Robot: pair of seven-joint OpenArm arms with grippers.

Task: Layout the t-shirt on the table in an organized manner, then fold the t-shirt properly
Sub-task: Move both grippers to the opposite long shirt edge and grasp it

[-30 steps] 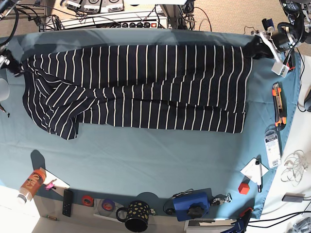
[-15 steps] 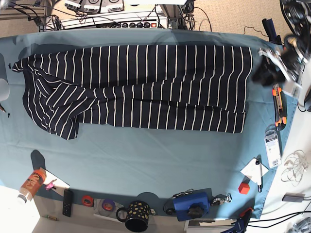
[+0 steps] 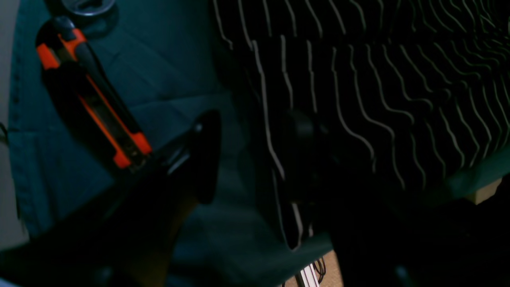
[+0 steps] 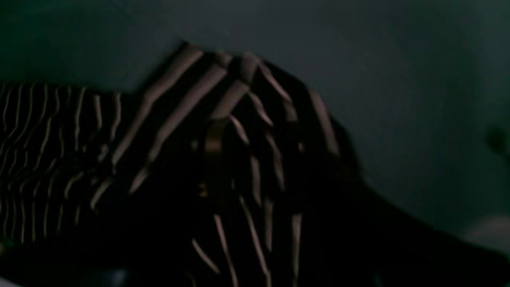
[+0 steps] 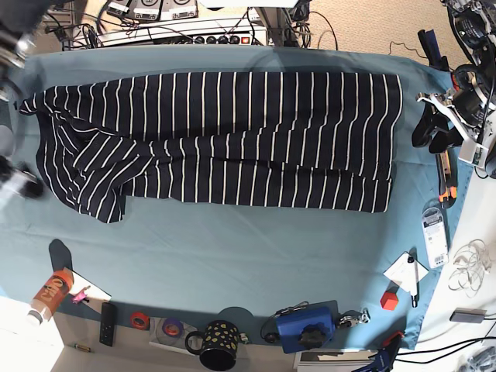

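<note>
The dark navy t-shirt [image 5: 225,132] with thin white stripes lies spread wide across the far half of the teal table [image 5: 232,256]; its left part is bunched into diagonal folds. My left gripper [image 5: 432,130] is open and empty just off the shirt's right edge. In the left wrist view the left gripper [image 3: 255,159] straddles the shirt's edge [image 3: 358,99], with one finger [image 3: 203,155] over bare cloth. My right gripper [image 5: 19,182] is a blur at the shirt's left edge. The right wrist view is dark and shows a striped fold [image 4: 223,131] and bare cloth.
An orange and black box cutter [image 5: 444,167] lies right by the left gripper, also in the left wrist view [image 3: 91,99]. A packet [image 5: 435,232], red cube [image 5: 388,299], blue device [image 5: 304,327], mug [image 5: 217,345] and bottle [image 5: 50,293] line the right and front edges.
Both grippers let go of the shirt's far corners. The left gripper moved toward the front along the right edge; the right gripper came back in lower at the left edge. The shirt's far edge lies flat.
</note>
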